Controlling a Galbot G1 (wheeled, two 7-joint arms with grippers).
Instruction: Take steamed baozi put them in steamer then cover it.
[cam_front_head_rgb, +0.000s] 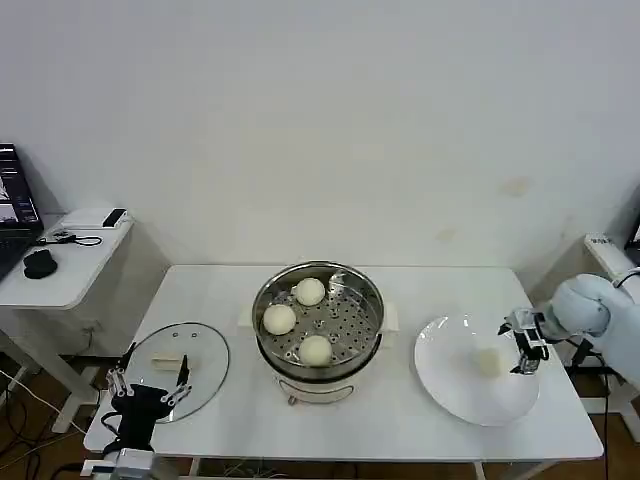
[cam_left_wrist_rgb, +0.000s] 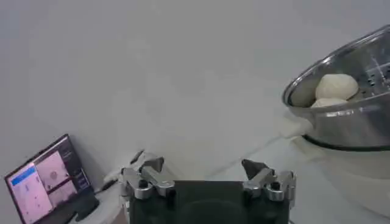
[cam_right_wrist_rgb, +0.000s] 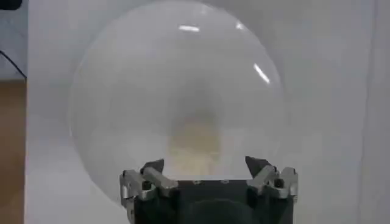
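Observation:
The steamer (cam_front_head_rgb: 330, 371) stands uncovered mid-table with three steamed baozi (cam_front_head_rgb: 309, 291) on its perforated tray. One more baozi (cam_front_head_rgb: 487, 361) lies on a white plate (cam_front_head_rgb: 450, 392) to the right. My right gripper (cam_front_head_rgb: 525, 346) hovers open at that plate's right edge, and in the right wrist view this gripper (cam_right_wrist_rgb: 205, 164) has the bun (cam_right_wrist_rgb: 194, 140) just ahead of its spread fingers. The glass cover (cam_front_head_rgb: 195, 345) lies flat at the table's left front. My left gripper (cam_front_head_rgb: 150, 380) is open at the cover's near edge. The left wrist view shows its fingertips (cam_left_wrist_rgb: 203, 165) apart, with the steamer (cam_left_wrist_rgb: 347, 115) farther off.
A small side table (cam_front_head_rgb: 60, 285) at the far left carries a laptop (cam_front_head_rgb: 12, 205) and a mouse (cam_front_head_rgb: 39, 263). The white wall rises close behind the work table. The plate (cam_right_wrist_rgb: 122, 91) sits near the table's right front corner.

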